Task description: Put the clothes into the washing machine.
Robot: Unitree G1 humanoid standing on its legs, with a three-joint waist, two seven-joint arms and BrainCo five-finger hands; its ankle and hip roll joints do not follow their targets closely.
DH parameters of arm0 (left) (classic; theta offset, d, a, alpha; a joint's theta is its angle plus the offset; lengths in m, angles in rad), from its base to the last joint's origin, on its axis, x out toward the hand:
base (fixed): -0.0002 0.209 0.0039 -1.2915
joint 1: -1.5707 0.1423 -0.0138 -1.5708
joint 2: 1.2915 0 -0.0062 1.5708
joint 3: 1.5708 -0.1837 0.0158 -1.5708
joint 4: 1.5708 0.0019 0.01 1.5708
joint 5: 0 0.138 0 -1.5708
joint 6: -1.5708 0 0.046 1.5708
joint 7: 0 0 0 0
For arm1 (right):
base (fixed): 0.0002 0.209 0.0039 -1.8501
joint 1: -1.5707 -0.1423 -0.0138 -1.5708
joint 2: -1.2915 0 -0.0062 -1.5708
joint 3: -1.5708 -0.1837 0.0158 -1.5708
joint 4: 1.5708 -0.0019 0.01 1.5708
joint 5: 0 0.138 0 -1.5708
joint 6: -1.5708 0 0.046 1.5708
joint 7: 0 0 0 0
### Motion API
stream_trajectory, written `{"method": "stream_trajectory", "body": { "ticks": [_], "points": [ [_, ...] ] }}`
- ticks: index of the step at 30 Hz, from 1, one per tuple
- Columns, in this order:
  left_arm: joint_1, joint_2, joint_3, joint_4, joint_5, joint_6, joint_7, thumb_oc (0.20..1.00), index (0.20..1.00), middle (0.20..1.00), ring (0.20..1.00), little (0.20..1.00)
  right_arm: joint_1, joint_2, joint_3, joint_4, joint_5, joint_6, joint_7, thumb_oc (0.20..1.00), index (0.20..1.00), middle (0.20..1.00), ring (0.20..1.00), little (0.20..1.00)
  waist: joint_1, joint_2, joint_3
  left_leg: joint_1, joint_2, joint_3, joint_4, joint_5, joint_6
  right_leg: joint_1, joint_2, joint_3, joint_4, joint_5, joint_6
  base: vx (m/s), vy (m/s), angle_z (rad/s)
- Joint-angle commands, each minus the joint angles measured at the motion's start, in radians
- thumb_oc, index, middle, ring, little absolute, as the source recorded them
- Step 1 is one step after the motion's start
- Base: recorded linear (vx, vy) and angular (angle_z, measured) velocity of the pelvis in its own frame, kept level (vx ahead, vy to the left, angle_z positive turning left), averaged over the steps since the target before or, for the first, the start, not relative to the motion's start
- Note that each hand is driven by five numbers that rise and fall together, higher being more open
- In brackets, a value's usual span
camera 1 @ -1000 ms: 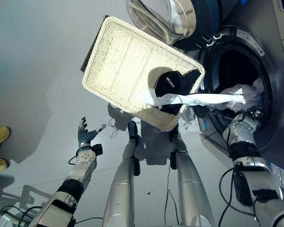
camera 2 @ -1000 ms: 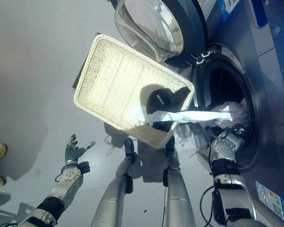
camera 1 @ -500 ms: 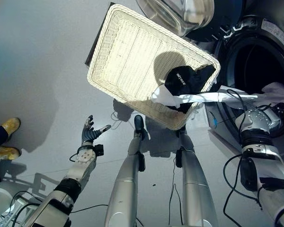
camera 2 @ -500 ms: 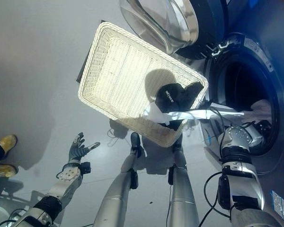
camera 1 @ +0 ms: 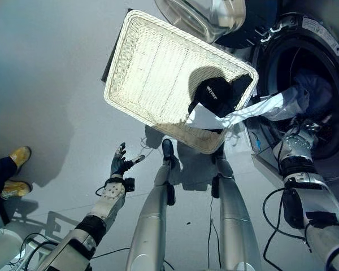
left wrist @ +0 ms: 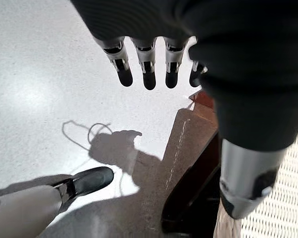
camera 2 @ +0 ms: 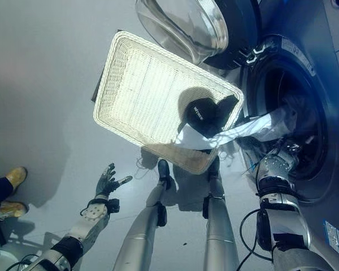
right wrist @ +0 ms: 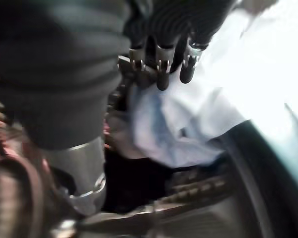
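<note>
A long white garment stretches from the wicker basket into the washing machine's drum. One end lies in the basket over a black garment; the other hangs inside the drum's mouth. My right hand is at the drum's lower rim, just below the white cloth. In the right wrist view its fingers are straight, with the pale cloth past them and not gripped. My left hand hovers open over the floor, fingers spread.
The machine's round glass door stands swung open above the basket's far edge. The basket rests on a dark stand. A person's yellow shoes are at the left edge of the floor.
The view has shifted. The white garment's far end now hangs higher in the drum's mouth, and my right hand sits lower, beneath it. My left hand stays open.
</note>
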Motion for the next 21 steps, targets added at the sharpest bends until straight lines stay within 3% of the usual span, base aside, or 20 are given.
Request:
{"method": "stream_trajectory", "body": {
  "ticks": [1,2,3,4,6,8,10,11,12,13,14,17,18,19,20,21],
  "points": [
    [0.026,-0.026,0.000,-0.009,0.001,-0.017,0.037,1.000,1.000,1.000,1.000,1.000,0.019,-0.146,0.036,-0.045,-0.116,-0.030,0.082,1.000,1.000,1.000,1.000,1.000,-0.019,0.091,-0.019,-0.048,-0.072,-0.021,0.091,-0.065,-0.013,0.041,0.083,-0.112,0.052,-0.104,-0.007,0.00,0.000,0.00],
    [0.028,-0.025,0.000,-0.013,0.001,-0.015,0.037,1.000,1.000,1.000,1.000,1.000,0.016,-0.151,0.038,-0.048,-0.143,-0.059,0.105,1.000,1.000,1.000,1.000,1.000,-0.018,0.090,-0.019,-0.048,-0.072,-0.021,0.090,-0.065,-0.013,0.042,0.083,-0.113,0.051,-0.103,-0.007,0.00,0.000,0.00],
    [0.042,-0.015,-0.001,-0.029,-0.003,-0.013,0.036,1.000,1.000,1.000,1.000,1.000,0.032,-0.160,0.044,-0.106,-0.243,-0.174,0.166,1.000,1.000,1.000,1.000,1.000,-0.024,0.082,-0.019,-0.048,-0.073,-0.023,0.087,-0.066,-0.011,0.040,0.089,-0.110,0.045,-0.098,-0.005,0.00,0.000,0.00],
    [0.046,-0.015,0.000,-0.037,-0.001,-0.009,0.038,1.000,1.000,1.000,1.000,1.000,0.043,-0.158,0.047,-0.138,-0.329,-0.225,0.145,1.000,1.000,1.000,1.000,1.000,-0.027,0.079,-0.019,-0.048,-0.073,-0.022,0.083,-0.065,-0.009,0.040,0.091,-0.108,0.041,-0.094,-0.003,0.00,0.000,0.00],
    [0.048,-0.018,0.002,-0.050,0.008,0.000,0.043,1.000,1.000,1.000,1.000,1.000,0.049,-0.156,0.051,-0.178,-0.450,-0.280,0.079,1.000,1.000,1.000,1.000,1.000,-0.029,0.078,-0.019,-0.048,-0.074,-0.019,0.081,-0.064,-0.008,0.037,0.095,-0.104,0.035,-0.090,-0.001,-0.01,0.022,-0.01],
    [0.046,-0.025,0.005,-0.046,0.012,-0.001,0.041,1.000,1.000,1.000,1.000,1.000,0.052,-0.154,0.049,-0.196,-0.532,-0.295,0.017,1.000,1.000,1.000,1.000,1.000,-0.033,0.075,-0.019,-0.044,-0.073,-0.018,0.076,-0.064,-0.008,0.038,0.097,-0.100,0.029,-0.085,0.001,-0.01,0.045,-0.02],
    [0.048,-0.037,0.009,-0.040,0.017,-0.005,0.042,1.000,1.000,1.000,1.000,1.000,0.066,-0.156,0.050,-0.189,-0.645,-0.282,-0.067,1.000,1.000,1.000,1.000,1.000,-0.037,0.072,-0.019,-0.043,-0.073,-0.016,0.072,-0.064,-0.007,0.038,0.099,-0.098,0.023,-0.081,0.003,-0.01,0.054,0.00],
    [0.042,-0.044,0.011,-0.038,0.019,-0.008,0.046,1.000,1.000,1.000,1.000,1.000,0.080,-0.148,0.056,-0.197,-0.783,-0.267,-0.169,1.000,1.000,1.000,1.000,1.000,-0.039,0.071,-0.019,-0.054,-0.072,-0.013,0.070,-0.055,-0.006,0.028,0.100,-0.096,0.016,-0.068,0.002,-0.01,0.061,0.00],
    [0.046,-0.048,0.010,-0.036,0.020,-0.011,0.047,1.000,1.000,1.000,1.000,1.000,0.100,-0.145,0.063,-0.196,-0.843,-0.259,-0.200,1.000,1.000,1.000,1.000,1.000,-0.042,0.069,-0.019,-0.047,-0.073,-0.013,0.070,-0.061,-0.006,0.035,0.099,-0.096,0.016,-0.074,0.003,-0.02,0.063,0.00],
    [0.049,-0.055,0.014,-0.038,0.024,-0.014,0.050,1.000,1.000,1.000,1.000,1.000,0.133,-0.139,0.078,-0.215,-1.038,-0.237,-0.339,1.000,1.000,1.000,1.000,1.000,-0.046,0.066,-0.019,-0.047,-0.074,-0.011,0.068,-0.059,-0.005,0.035,0.099,-0.095,0.010,-0.069,0.004,0.00,0.048,-0.01],
    [0.051,-0.056,0.017,-0.040,0.027,-0.016,0.051,1.000,1.000,1.000,1.000,1.000,0.147,-0.135,0.088,-0.225,-1.090,-0.224,-0.380,1.000,1.000,1.000,1.000,1.000,-0.047,0.065,-0.019,-0.049,-0.075,-0.011,0.068,-0.059,-0.004,0.033,0.099,-0.095,0.009,-0.067,0.005,-0.02,0.052,-0.01],
    [0.074,-0.063,0.029,-0.057,0.047,-0.028,0.060,1.000,1.000,1.000,1.000,1.000,0.263,-0.103,0.155,-0.304,-1.445,-0.129,-0.615,1.000,1.000,1.000,1.000,1.000,-0.059,0.055,-0.019,-0.058,-0.073,-0.001,0.065,-0.055,0.001,0.024,0.098,-0.091,-0.001,-0.054,0.006,-0.02,0.080,-0.02],
    [0.077,-0.063,0.029,-0.060,0.048,-0.029,0.061,1.000,1.000,1.000,1.000,1.000,0.275,-0.098,0.159,-0.310,-1.500,-0.109,-0.634,1.000,1.000,1.000,1.000,1.000,-0.060,0.054,-0.019,-0.059,-0.073,-0.001,0.065,-0.055,0.001,0.024,0.098,-0.090,-0.002,-0.053,0.006,-0.03,0.096,-0.02],
    [0.090,-0.072,0.035,-0.067,0.057,-0.037,0.070,1.000,1.000,1.000,1.000,1.000,0.340,-0.082,0.219,-0.380,-1.671,-0.047,-0.738,1.000,1.000,1.000,1.000,1.000,-0.069,0.047,-0.019,-0.063,-0.072,0.005,0.064,-0.055,0.005,0.019,0.097,-0.086,-0.008,-0.046,0.008,-0.04,0.132,-0.02],
    [0.101,-0.081,0.044,-0.075,0.066,-0.040,0.077,1.000,1.000,1.000,1.000,1.000,0.398,-0.065,0.267,-0.436,-1.800,0.007,-0.794,1.000,1.000,1.000,1.000,1.000,-0.078,0.040,-0.019,-0.066,-0.072,0.011,0.064,-0.056,0.009,0.017,0.095,-0.082,-0.015,-0.040,0.011,-0.04,0.132,-0.02],
    [0.103,-0.082,0.046,-0.076,0.067,-0.040,0.077,1.000,1.000,1.000,1.000,1.000,0.405,-0.062,0.271,-0.442,-1.820,0.016,-0.793,1.000,1.000,1.000,1.000,1.000,-0.080,0.038,-0.019,-0.065,-0.072,0.011,0.064,-0.056,0.009,0.017,0.095,-0.081,-0.016,-0.040,0.011,-0.04,0.124,-0.02]
  ]
}}
